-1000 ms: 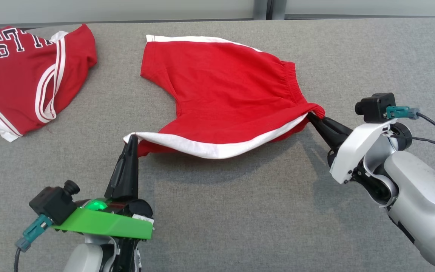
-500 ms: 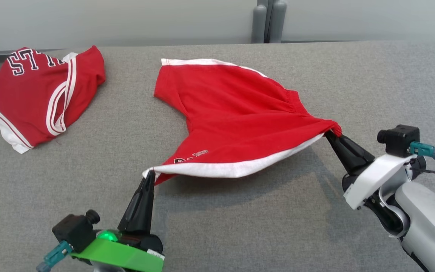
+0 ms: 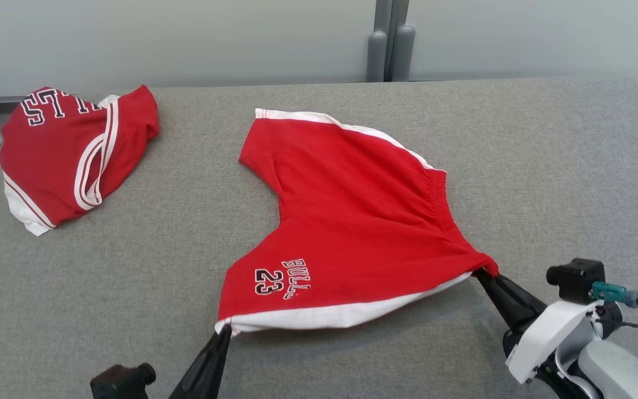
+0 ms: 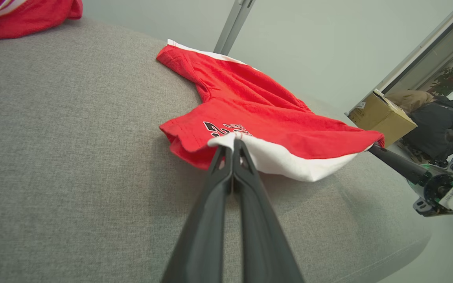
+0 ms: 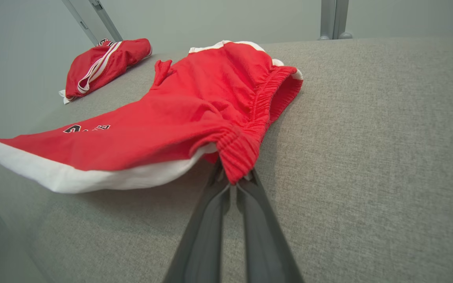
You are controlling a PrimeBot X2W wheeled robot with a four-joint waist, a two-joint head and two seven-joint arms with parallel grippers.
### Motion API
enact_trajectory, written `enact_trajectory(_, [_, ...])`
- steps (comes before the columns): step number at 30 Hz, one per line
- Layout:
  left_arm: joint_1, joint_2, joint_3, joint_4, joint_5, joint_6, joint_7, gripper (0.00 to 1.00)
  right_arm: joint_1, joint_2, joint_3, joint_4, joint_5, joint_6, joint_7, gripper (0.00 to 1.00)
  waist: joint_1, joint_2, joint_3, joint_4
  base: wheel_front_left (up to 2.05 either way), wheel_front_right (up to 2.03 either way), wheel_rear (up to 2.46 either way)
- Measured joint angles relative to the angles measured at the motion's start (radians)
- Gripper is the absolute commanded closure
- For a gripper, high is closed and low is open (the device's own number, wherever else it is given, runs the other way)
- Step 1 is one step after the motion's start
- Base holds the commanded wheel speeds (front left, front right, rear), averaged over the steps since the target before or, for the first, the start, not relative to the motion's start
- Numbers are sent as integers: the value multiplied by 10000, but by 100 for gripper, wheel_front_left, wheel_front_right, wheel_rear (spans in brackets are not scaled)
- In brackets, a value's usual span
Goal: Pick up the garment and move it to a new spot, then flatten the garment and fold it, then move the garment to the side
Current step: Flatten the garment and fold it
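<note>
The garment (image 3: 352, 221) is a pair of red shorts with white trim and a "BULLS 23" print, stretched across the grey table between both grippers. My left gripper (image 3: 224, 331) is shut on the white hem corner of the near leg, also seen up close as my left gripper (image 4: 234, 140) pinching the hem. My right gripper (image 3: 482, 272) is shut on the gathered waistband end of the garment (image 5: 195, 118), and the right wrist view has my right gripper (image 5: 234, 179) under that red elastic. The near edge hangs slightly above the table.
A second red jersey garment (image 3: 70, 152) with white stripes lies crumpled at the table's far left corner. The grey table (image 3: 546, 166) is bare to the right. A wall with a metal post (image 3: 388, 41) stands behind. A cardboard box (image 4: 382, 116) sits off the table.
Both grippers have drawn the garment toward the table's near edge; its print on the near leg now shows. The camera has tilted up, shifting the whole picture down.
</note>
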Motion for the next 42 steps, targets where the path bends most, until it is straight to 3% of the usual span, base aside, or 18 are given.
enact_trajectory(4, [208,201,-219,449,-6,0,353,100,285,65,155,140,-13,-58,-2,100,0,0,7,-27,0,0,0])
enact_trajectory(19, [-573,94,-407,2132,-13,-77,886,100,236,769,474,1455,-349,-65,-12,100,0,0,106,-26,0,0,0])
enact_trajectory(20, [-638,73,-401,2247,-13,-77,920,100,180,779,504,1536,-447,-81,-12,96,0,0,112,-27,0,0,0])
enact_trajectory(21, [-686,54,-405,2355,-13,-77,955,100,127,807,512,1615,-476,-134,-13,79,0,0,118,-28,0,0,0])
enact_trajectory(22, [-722,31,-408,2441,-13,-77,959,100,100,859,512,1682,-495,-140,-13,71,0,0,125,-30,0,0,0])
enact_trajectory(26, [-820,-113,-449,2767,-13,-77,1016,100,96,1030,552,1923,-558,-142,-44,58,0,0,157,-47,0,0,0])
enact_trajectory(27, [-821,-130,-458,2851,-13,-77,1016,94,92,1039,550,1975,-560,-142,-46,52,0,0,166,-53,0,0,0])
enact_trajectory(28, [-825,-132,-483,2974,-13,-77,1047,58,90,1051,541,2052,-570,-155,-54,0,0,0,185,-64,0,0,0])
enact_trajectory(29, [-827,-134,-487,2982,-13,-77,1045,23,89,1057,522,2069,-610,-190,-58,0,0,0,193,-70,0,0,0])
enact_trajectory(30, [-835,-134,-483,2984,-13,-77,1045,0,84,1058,491,2080,-621,-213,-58,0,0,0,201,-76,0,0,0])
enact_trajectory(42, [-953,-4,-247,2846,-2,-71,798,0,71,690,-282,1523,-1204,-508,-102,0,0,0,239,-161,0,0,0])
